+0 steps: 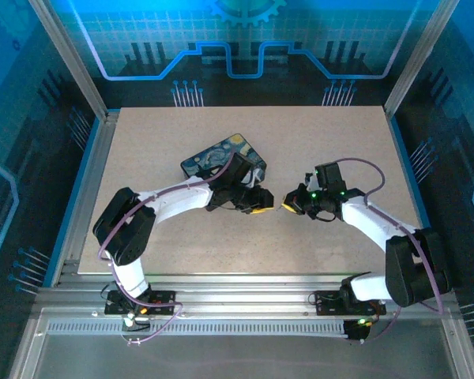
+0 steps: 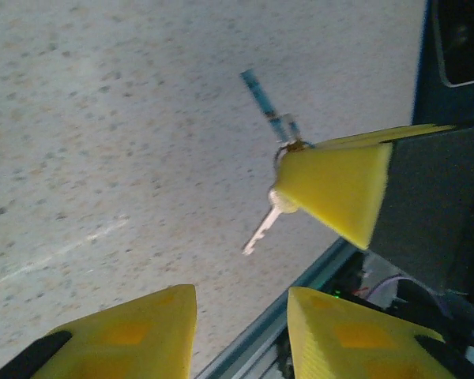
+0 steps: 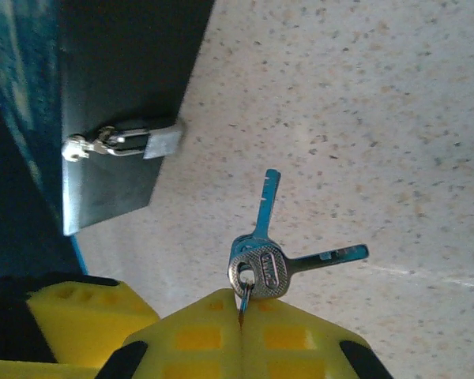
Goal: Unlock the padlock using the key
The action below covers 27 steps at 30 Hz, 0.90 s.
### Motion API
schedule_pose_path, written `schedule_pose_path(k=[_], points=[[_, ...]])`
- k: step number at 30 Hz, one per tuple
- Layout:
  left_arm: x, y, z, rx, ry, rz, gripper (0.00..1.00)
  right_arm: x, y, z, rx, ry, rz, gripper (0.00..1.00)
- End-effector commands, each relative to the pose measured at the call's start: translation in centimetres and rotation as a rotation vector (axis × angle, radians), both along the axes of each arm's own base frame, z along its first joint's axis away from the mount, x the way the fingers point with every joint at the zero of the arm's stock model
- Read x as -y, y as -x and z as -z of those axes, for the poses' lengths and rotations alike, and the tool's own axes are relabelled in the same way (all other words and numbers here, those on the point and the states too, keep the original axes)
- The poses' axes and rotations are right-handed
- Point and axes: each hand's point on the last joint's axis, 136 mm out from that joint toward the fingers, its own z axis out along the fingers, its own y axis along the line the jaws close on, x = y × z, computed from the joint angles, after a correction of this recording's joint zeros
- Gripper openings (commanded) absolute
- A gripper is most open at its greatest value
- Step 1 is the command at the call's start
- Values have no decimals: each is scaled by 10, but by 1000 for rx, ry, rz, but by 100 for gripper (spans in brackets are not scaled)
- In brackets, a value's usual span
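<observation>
Beige speckled table (image 1: 332,142) in an alu frame, blue-lit backdrop behind. Dark box (image 1: 217,158) w/ night-sky print lies flat, turned at an angle, a bit left of ctr. L arm reaches in from bottom left, wrist over the box's near-right corner. L gripper (image 1: 261,207) sits just off that corner, yellow tips pointing right. R arm comes in from bottom right; R gripper (image 1: 287,208) points left, green LEDs lit on its wrist. The tips nearly meet, small gap btwn. L jaws part open, R jaws shut on a key ring.
</observation>
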Motion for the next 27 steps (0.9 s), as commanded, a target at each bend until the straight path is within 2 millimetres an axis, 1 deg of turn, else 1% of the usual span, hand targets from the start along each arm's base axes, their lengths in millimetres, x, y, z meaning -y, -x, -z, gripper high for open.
schedule_pose_path(k=[1, 3, 6, 13, 15, 21, 24, 27], points=[[10, 0, -15, -12, 103, 10, 37, -7, -9, -26, 22, -99, 29, 4], [13, -1, -17, -15, 128, 10, 37, -10, -9, -30, 20, -121, 26, 4], [13, -1, -16, -21, 134, 4, 36, -12, -8, -30, 14, -152, 37, 4], [5, -4, -8, -28, 89, -29, 36, -15, -10, -35, 19, -186, 48, 3], [3, -6, -9, -28, 94, -36, 35, -15, -10, -36, 19, -189, 45, 3], [8, -10, -17, -24, 128, -33, 28, -22, -11, -37, 16, -214, 35, 3], [8, -11, -18, -22, 127, -39, 25, -23, -11, -38, 18, -214, 33, 3], [7, -12, -16, -23, 127, -45, 24, -24, -10, -38, 19, -214, 24, 2]])
